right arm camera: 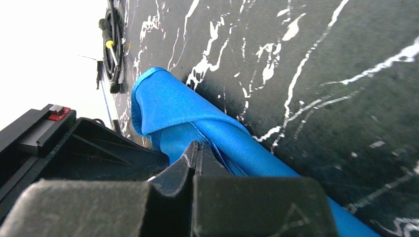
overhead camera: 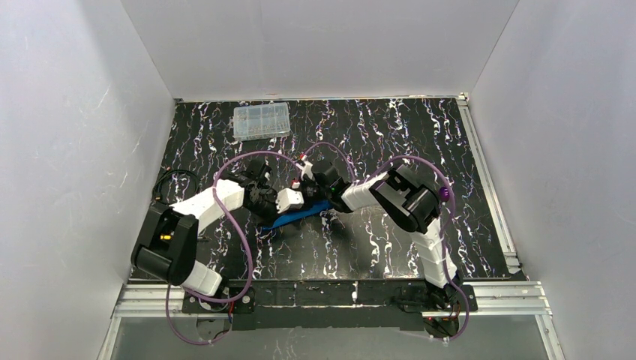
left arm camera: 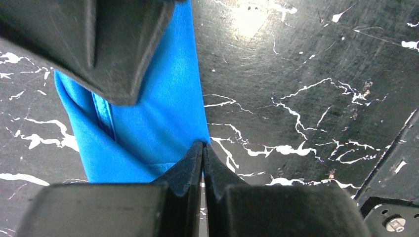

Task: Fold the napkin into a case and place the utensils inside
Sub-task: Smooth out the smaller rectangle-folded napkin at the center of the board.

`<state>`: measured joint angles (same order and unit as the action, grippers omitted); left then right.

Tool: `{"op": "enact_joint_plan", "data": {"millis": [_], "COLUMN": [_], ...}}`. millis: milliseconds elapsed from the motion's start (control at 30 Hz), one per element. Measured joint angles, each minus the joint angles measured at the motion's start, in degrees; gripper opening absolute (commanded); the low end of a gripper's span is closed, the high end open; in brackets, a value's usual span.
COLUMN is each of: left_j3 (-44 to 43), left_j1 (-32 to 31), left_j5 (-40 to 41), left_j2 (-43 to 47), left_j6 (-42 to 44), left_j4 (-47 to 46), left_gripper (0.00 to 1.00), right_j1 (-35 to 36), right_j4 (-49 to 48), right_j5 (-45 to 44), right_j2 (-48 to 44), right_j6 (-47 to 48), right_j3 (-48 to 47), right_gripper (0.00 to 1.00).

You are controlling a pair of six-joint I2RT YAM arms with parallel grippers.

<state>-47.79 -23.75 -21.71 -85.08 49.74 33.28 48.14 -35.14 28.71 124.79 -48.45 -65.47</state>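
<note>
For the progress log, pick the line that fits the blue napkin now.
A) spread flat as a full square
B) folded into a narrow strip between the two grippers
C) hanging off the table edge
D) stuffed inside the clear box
B: the napkin lies as a narrow folded strip, the left gripper and right gripper, both shut, close against it.

The right gripper (right arm camera: 197, 148) is pressing its two black fingers tight together, and their tips are touching the napkin (right arm camera: 173, 106). The bright blue napkin is lying folded in a long thin strip on the black table (right arm camera: 321, 74) with white squiggles. One end is curling up a little. The left gripper, black with a tiny red bit, is sitting just beside the cloth. A black cable (right arm camera: 112, 54) is lying coiled at the table's edge, by the white wall.
</note>
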Motion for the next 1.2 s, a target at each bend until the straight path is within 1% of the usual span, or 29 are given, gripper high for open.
{"op": "enact_joint_plan", "data": {"millis": [133,200,233,300,400,433,500,600,733,800,967,1200], "left_j3": [-0.81,-3.21,-4.9,-8.0,-10.08,-10.08,-9.6,-7.76,-3.69,-2.84,-2.82,-2.82], "left_j1": [0.0,-0.02,0.0,0.0,0.09,0.42,1.16,3.87,7.23,8.35,10.51,11.37], "left_j5": [-0.83,-1.64,-1.92,-2.4,-2.89,-2.97,-3.41,-4.63,-4.02,-3.06,-1.14,-2.1], "left_j2": [0.46,1.25,1.9,4.17,10.32,12.94,16.31,16.61,11.56,8.2,2.19,0.57], "left_j6": [-1.07,-2.36,-2.93,-3.82,-4.81,-5.14,-5.33,-5.07,-3.56,-2.16,-0.46,0.72], "left_j4": [1.99,4.39,5.35,6.4,6.32,6.21,6.08,5.57,2.89,1.51,-2.67,-4.39], "left_gripper": [0.0,0.0,0.02,0.2,0.28,0.29,0.29,0.24,0.15,0.13,0.11,0.1], "right_j1": [-1.01,-1.27,-1.33,-1.49,-1.4,-1.31,-1.05,-0.35,0.31,0.57,0.63,0.72], "right_j4": [0.31,0.5,0.68,0.83,1.11,1.11,1.09,1.09,1.05,1.07,0.61,0.0], "right_j5": [0.33,0.5,0.61,0.83,1.22,1.29,1.4,1.49,1.49,1.49,1.44,1.49], "right_j2": [-0.79,-0.9,-0.98,-1.11,-1.38,-1.42,-1.44,-1.42,-1.42,-1.42,-1.42,-0.17], "right_j6": [0.42,0.61,0.63,0.72,0.81,0.81,0.79,0.63,0.61,0.59,0.42,-0.13], "right_j3": [0.66,0.63,0.63,0.61,0.59,0.59,0.57,0.48,0.24,0.11,-0.11,-0.44], "right_gripper": [0.01,0.01,0.01,0.01,0.01,0.01,0.01,0.01,0.01,0.01,0.01,0.01]}}
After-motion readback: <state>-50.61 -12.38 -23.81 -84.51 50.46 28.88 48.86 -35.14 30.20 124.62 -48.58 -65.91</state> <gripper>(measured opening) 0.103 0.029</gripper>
